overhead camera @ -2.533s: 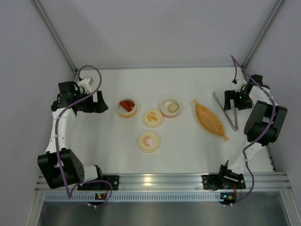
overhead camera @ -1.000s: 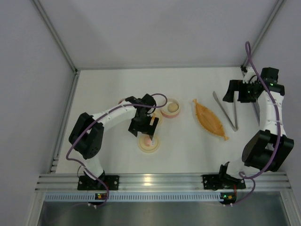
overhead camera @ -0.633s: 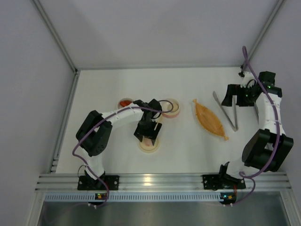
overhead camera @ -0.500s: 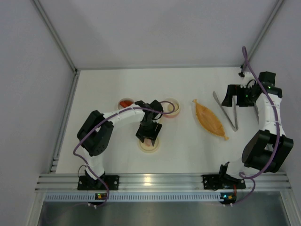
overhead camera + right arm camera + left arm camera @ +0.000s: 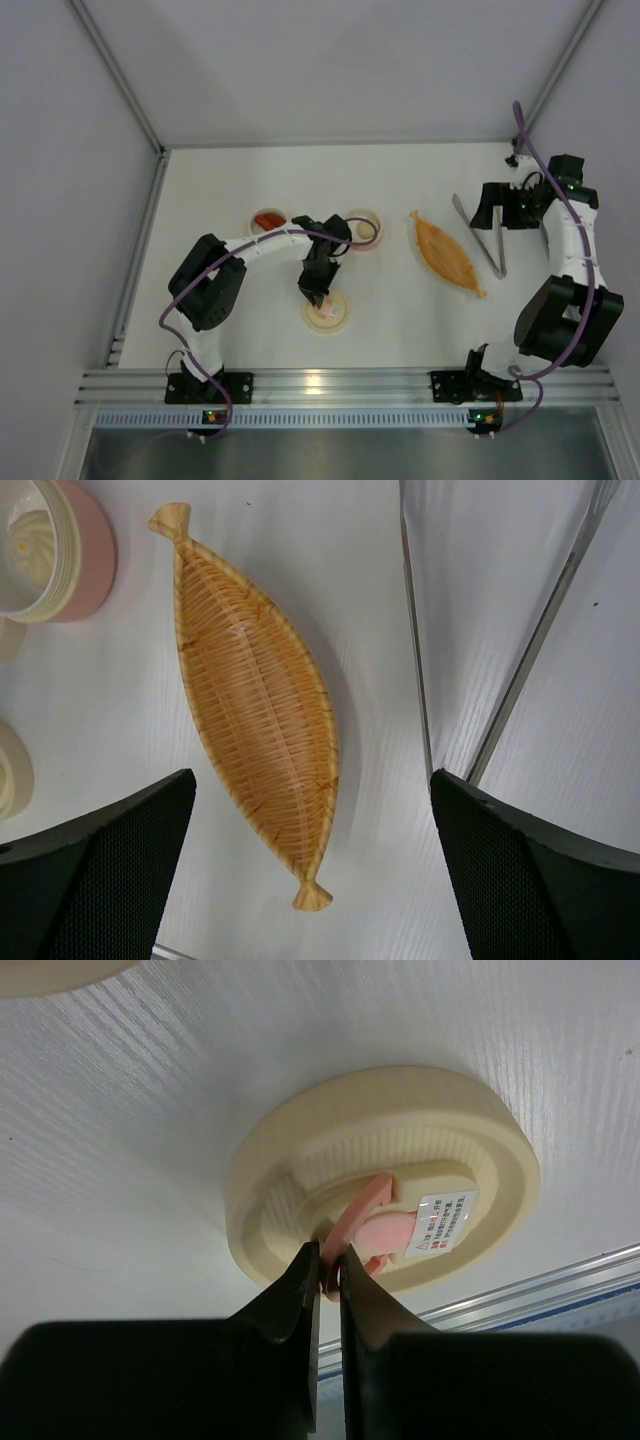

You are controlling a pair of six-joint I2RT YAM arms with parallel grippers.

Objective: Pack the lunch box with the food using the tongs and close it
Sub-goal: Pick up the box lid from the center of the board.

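Note:
In the left wrist view my left gripper [image 5: 330, 1268] is shut on the pink tab handle [image 5: 368, 1212] of a round cream lid [image 5: 470, 1150] that lies flat on the table. From above, that lid [image 5: 327, 313] sits near the front, with the left gripper [image 5: 319, 294] over it. A red-orange sausage [image 5: 266, 219] lies in the left round container. The cream ball [image 5: 28, 535] rests in the pink container [image 5: 88, 555]. The grey tongs [image 5: 415, 660] lie in a V at the right. My right gripper [image 5: 310, 780] hangs open above the tray and tongs, holding nothing.
An orange woven boat-shaped tray [image 5: 447, 252] lies between the pink container [image 5: 372, 214] and the tongs [image 5: 480, 235]. The left arm covers a third round piece at the centre. Grey walls close in the table, and a metal rail runs along the near edge.
The left gripper came down from open and shut on the lid's pink handle. The lid has shifted slightly toward the near right. The right arm has moved up.

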